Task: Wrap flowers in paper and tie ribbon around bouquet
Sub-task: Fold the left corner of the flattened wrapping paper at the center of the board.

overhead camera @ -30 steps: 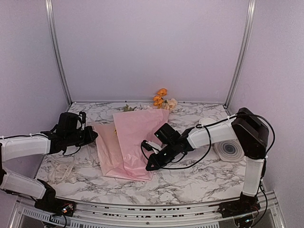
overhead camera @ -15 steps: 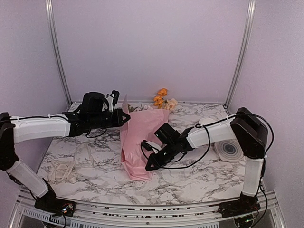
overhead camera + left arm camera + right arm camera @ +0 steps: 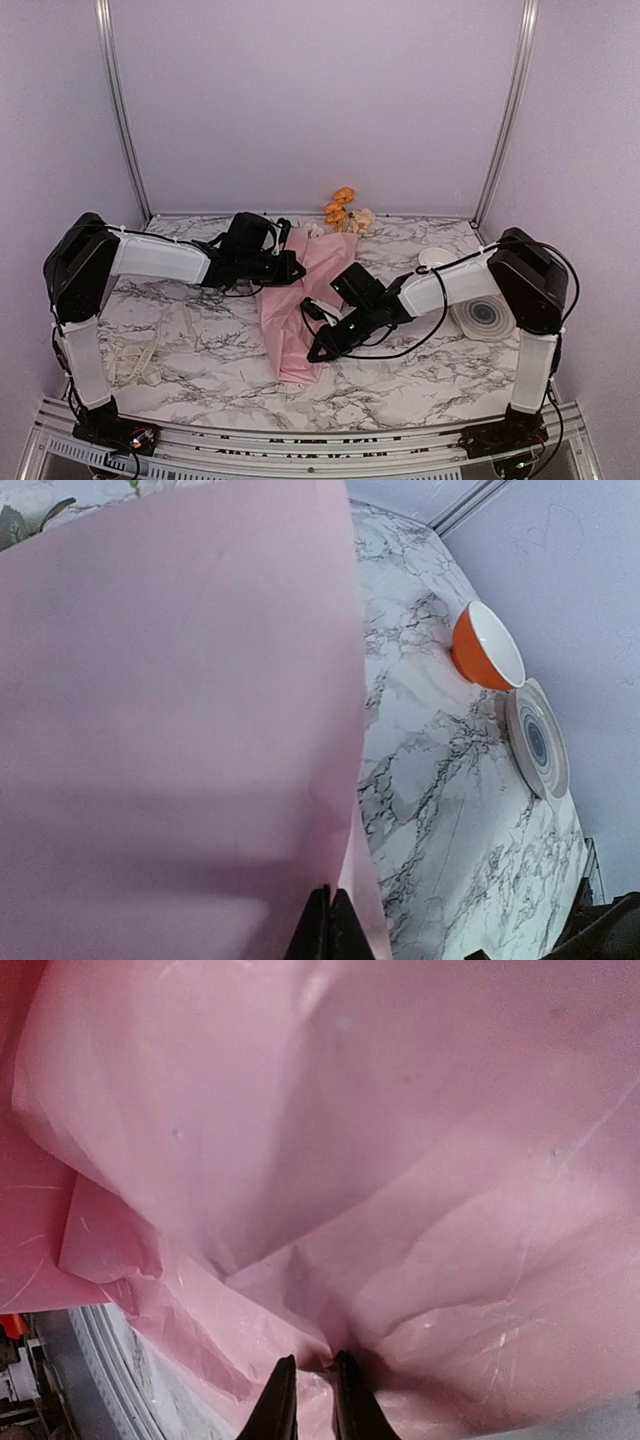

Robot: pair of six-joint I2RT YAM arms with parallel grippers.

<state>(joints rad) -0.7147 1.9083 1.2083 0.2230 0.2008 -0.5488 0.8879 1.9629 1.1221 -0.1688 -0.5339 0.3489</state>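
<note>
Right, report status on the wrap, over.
Left gripper shut on the paper, far side. Right gripper shut on its near end. Flowers poke out the far end. Bowl and plate off right, clear of it.

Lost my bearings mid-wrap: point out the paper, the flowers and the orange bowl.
paper (image 3: 290,315), top view, middle of the folded sheet.
flowers (image 3: 342,194), top view, orange blooms.
orange bowl (image 3: 492,645), left wrist view, its white inside.

Robot lab test cell. Plain lilac walls (image 3: 320,100) and aluminium frame posts (image 3: 119,110), upper left and right, enclose a marble-print surface (image 3: 420,390).
</note>
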